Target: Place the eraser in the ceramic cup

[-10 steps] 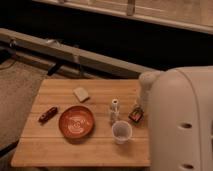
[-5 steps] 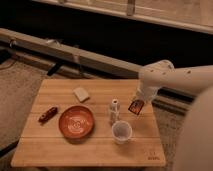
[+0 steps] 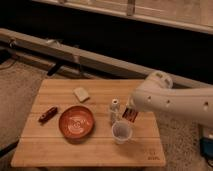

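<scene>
Arm reaches in from the right. Gripper is high over the desk, right at the eraser. Jaws: narrow, holding the eraser. Eraser is held up just right of the bottle, just beyond the cup, outside it. Bowl is left of the cup.

We see a bench of pale wood, matt, w/ plank seams showing. Bowl: orange-red, glossy, glazed look. Ceramic cup: pale, smooth. Bottle: white, smooth. The arm has a smooth white plastic-looking shell. Its gripper sits at the arm's tip, holding the eraser, which is dark & matt. Beige block: matt. Floor: rough, carpet-like.
</scene>
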